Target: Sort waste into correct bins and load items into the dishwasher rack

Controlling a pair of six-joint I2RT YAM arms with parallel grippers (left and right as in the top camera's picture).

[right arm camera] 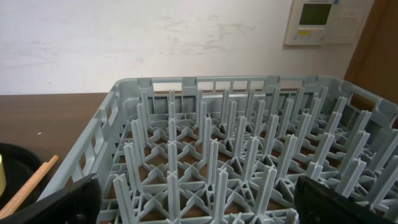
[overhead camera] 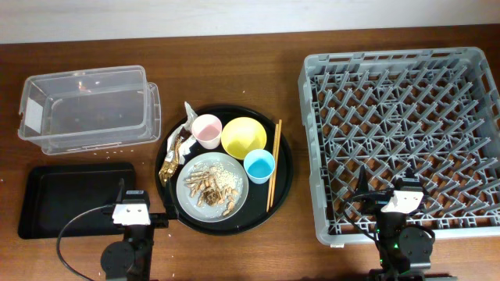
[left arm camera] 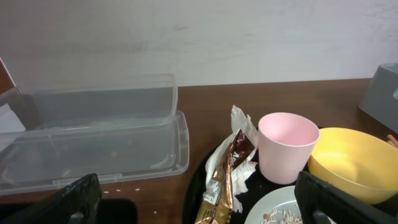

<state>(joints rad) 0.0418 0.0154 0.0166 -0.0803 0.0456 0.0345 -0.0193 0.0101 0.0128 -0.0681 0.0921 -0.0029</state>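
Nearest the bench (overhead camera: 234,66) edge, left claw (left arm camera: 196,190) and right claw (right arm camera: 196,186) gape wide, empty. Just ahead of the left, the nearer arm, the foil wrapper (left arm camera: 225,177) lies lengthwise away from it, against the napkin (left arm camera: 240,122); clear tub (left arm camera: 93,124) farther left.

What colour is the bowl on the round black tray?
The bowl is plain yellow, and it shows best in the overhead view.

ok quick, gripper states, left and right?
Left gripper: open, holding nothing.
Right gripper: open, holding nothing.
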